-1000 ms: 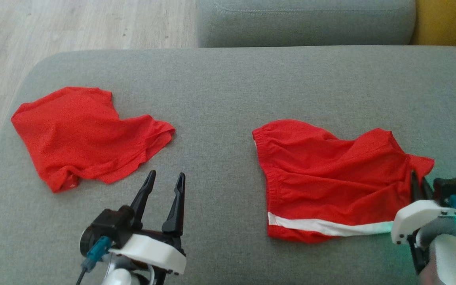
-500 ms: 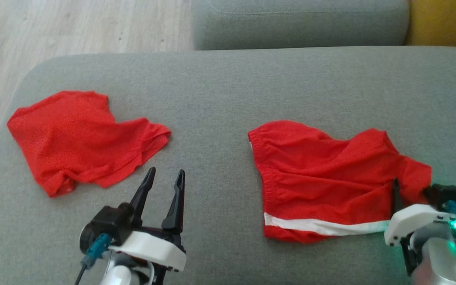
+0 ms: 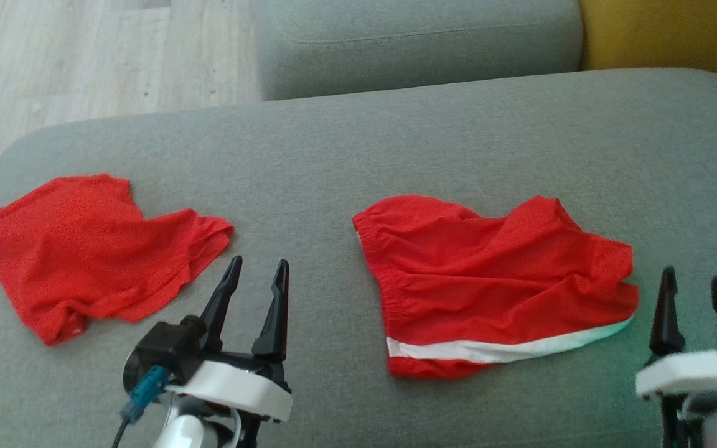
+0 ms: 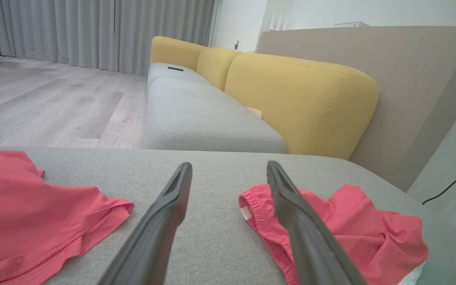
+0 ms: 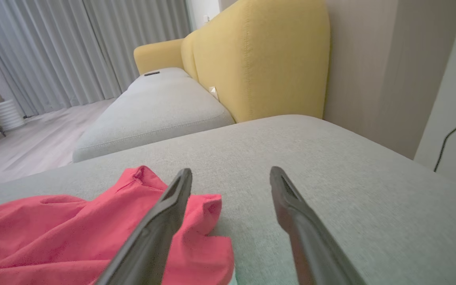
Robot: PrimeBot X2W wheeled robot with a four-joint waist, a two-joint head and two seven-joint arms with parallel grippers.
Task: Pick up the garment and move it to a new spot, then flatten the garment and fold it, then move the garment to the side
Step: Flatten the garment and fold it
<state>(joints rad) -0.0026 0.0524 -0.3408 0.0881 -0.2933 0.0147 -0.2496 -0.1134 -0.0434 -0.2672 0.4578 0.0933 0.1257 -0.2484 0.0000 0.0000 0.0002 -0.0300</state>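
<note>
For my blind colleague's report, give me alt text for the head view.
On a grey cushion lie rumpled red shorts with a white stripe, a second red garment to their left. The left pincer and right pincer stand open and empty nearer the camera.

Two red garments [image 3: 84, 249] [image 3: 489, 274], two tools [image 3: 259, 263] [image 3: 691, 275] — one sofa [image 3: 396, 143]

The left end effector [image 3: 259, 266] pairs black tapered fingers [image 3: 276, 311] with a white housing [image 3: 234, 391] and blue connector [image 3: 145, 391].
</note>
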